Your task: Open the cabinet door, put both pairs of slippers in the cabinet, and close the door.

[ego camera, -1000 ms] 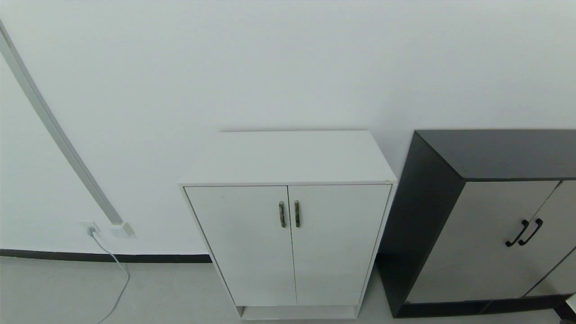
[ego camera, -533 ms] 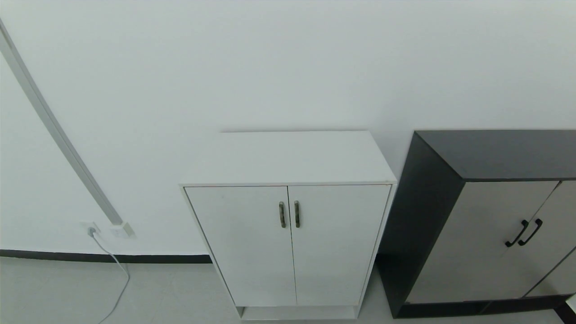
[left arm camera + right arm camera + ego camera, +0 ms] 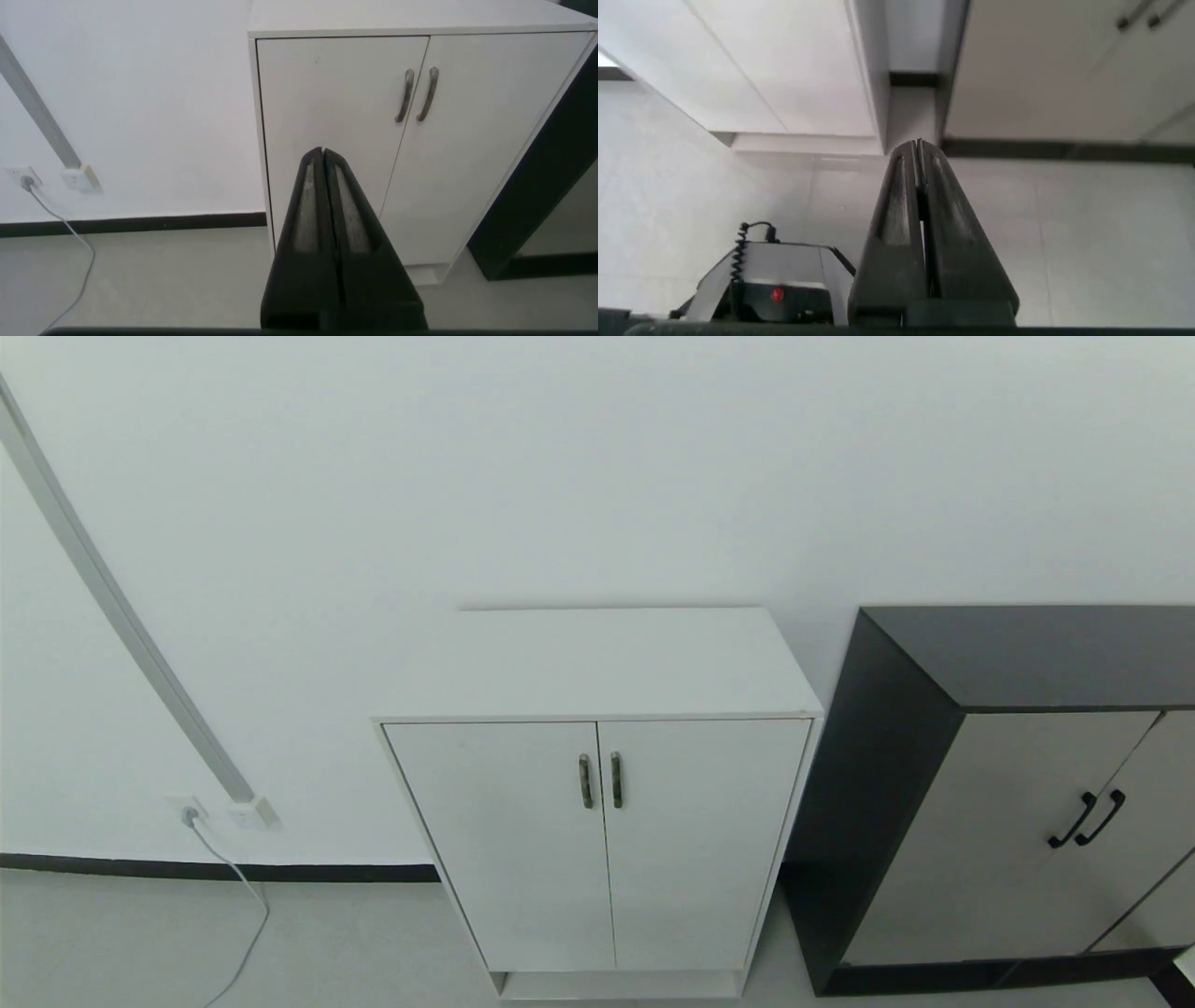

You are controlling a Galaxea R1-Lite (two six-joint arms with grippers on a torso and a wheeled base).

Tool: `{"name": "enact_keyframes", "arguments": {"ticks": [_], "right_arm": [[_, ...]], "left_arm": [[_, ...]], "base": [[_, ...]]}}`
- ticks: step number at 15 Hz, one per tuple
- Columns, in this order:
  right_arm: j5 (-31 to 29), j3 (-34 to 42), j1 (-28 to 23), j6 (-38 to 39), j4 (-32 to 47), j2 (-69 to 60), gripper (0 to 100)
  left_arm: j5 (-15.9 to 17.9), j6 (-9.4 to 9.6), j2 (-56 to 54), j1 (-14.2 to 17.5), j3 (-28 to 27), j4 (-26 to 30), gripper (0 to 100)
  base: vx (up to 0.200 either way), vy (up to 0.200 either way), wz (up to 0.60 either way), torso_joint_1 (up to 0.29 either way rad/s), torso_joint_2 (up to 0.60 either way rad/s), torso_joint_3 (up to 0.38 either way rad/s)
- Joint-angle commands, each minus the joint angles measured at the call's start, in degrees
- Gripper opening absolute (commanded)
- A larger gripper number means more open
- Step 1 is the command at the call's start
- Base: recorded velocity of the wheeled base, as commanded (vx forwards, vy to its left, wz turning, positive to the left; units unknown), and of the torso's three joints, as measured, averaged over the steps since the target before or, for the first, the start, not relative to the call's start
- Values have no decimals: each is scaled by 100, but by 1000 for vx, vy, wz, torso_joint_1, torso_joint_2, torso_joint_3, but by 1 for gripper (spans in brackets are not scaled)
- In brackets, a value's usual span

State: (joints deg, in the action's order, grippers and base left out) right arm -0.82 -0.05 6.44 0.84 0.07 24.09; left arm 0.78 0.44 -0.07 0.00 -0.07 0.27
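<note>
A white two-door cabinet (image 3: 597,840) stands against the wall with both doors closed; two metal handles (image 3: 600,780) sit side by side at the middle seam. In the left wrist view the same cabinet (image 3: 420,140) is ahead, and my left gripper (image 3: 323,154) is shut with nothing in it, held low in front of the left door. My right gripper (image 3: 919,147) is shut and empty too, pointing at the floor gap between the white cabinet (image 3: 785,65) and the darker cabinet (image 3: 1064,75).
A black cabinet with grey doors (image 3: 1008,803) stands right of the white one. A wall socket with a grey cable (image 3: 224,868) and a slanted cable duct (image 3: 112,597) are at the left. A grey device with a coiled cord (image 3: 766,280) sits on the floor.
</note>
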Motion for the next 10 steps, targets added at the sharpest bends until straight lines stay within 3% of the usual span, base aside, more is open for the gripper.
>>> {"name": "enact_keyframes", "arguments": {"ticks": [1, 7, 10], "right_arm": [[-15, 5, -81, -5, -25, -449, 0], [-15, 5, -380, -5, -25, -1978, 0], [-15, 5, -521, 21, -25, -2163, 0]], "left_arm": [[1, 0, 7, 0, -1, 0, 0], [1, 0, 7, 0, -1, 0, 0], [1, 0, 7, 0, -1, 0, 0]], "base": [[0, 0, 0, 0, 0, 0], [0, 0, 0, 0, 0, 0], [0, 0, 0, 0, 0, 0]]}}
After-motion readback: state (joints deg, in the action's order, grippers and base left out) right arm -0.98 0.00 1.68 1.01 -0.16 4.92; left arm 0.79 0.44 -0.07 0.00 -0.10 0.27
